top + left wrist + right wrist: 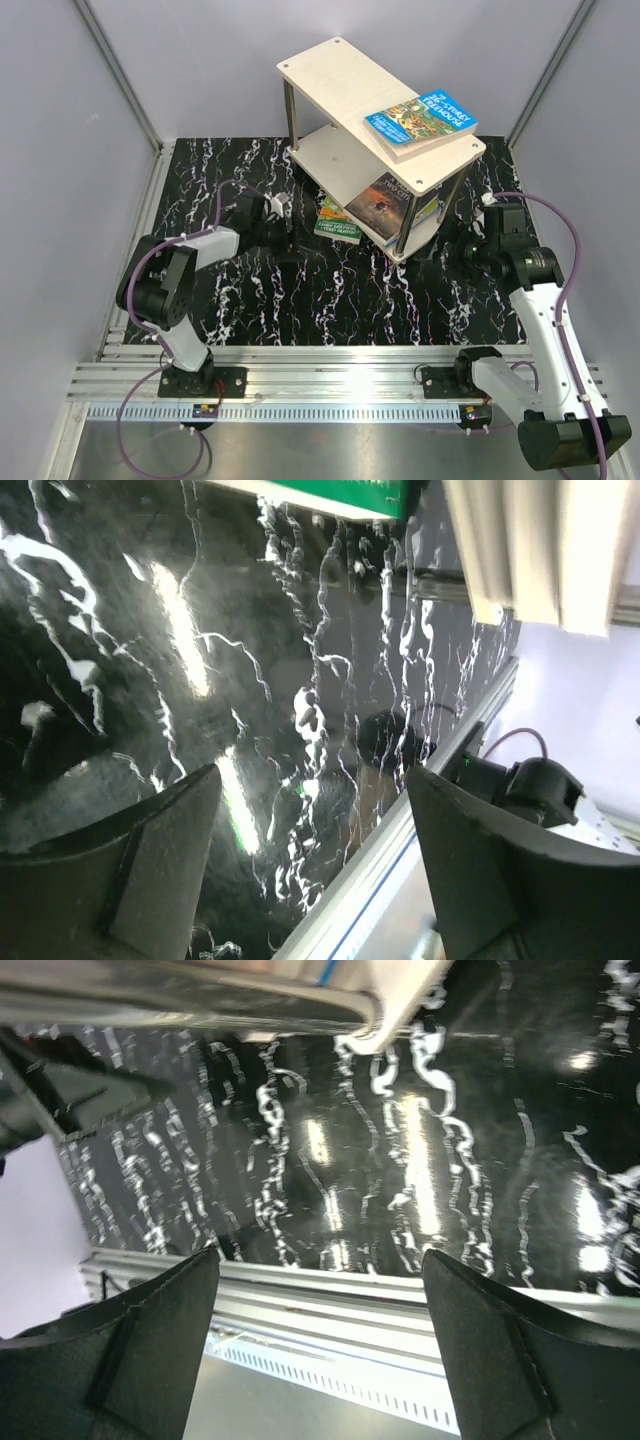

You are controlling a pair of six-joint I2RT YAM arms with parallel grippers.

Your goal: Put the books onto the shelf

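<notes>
The pale plywood shelf (330, 75) stood far back on the desk (250, 300), a bright blue book (420, 118) on top, dark book at its lower tier, green book on the desk partly under it. Left claw (312, 775) and right claw (320, 1255) gaped wide, empty

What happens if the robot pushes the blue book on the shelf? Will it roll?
Probably not: the blue book lies flat, so it should slide, not roll. It sits near the edge of the shelf, so a push outward could tip it off. It looks thick, likely fairly stiff.
</notes>
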